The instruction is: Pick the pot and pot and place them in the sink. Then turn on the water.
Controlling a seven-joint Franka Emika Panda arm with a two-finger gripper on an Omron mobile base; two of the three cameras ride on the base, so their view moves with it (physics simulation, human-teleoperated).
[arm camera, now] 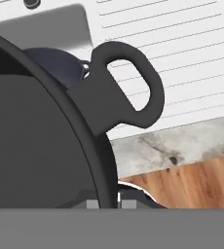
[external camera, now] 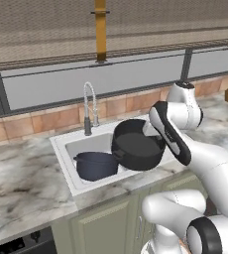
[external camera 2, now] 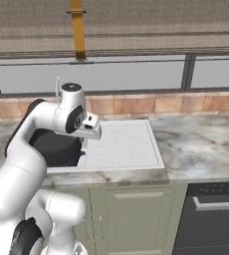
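Note:
My gripper [arm camera: 107, 203] is shut on the rim of the wide matte black pot [external camera: 138, 144], just beside its loop handle [arm camera: 133, 87]. That pot hangs tilted over the right part of the white sink [external camera: 61, 144], its open side facing the camera in the left base view. The deeper navy-blue pot [external camera: 96, 165] sits upright in the basin, left of and below the black one, and its rim peeks past the black pot [arm camera: 55, 65] in the hand view. The arched chrome faucet [external camera: 89, 106] stands behind the basin. No water stream is visible.
The ribbed white drainboard [external camera 2: 121, 144] lies right of the basin. Marble counter [external camera 2: 201, 144] runs on both sides, with a tiled backsplash and window behind. A dark appliance front [external camera 2: 211, 214] sits under the counter at right, and pale green cabinet doors [external camera 2: 131, 214] are under the sink.

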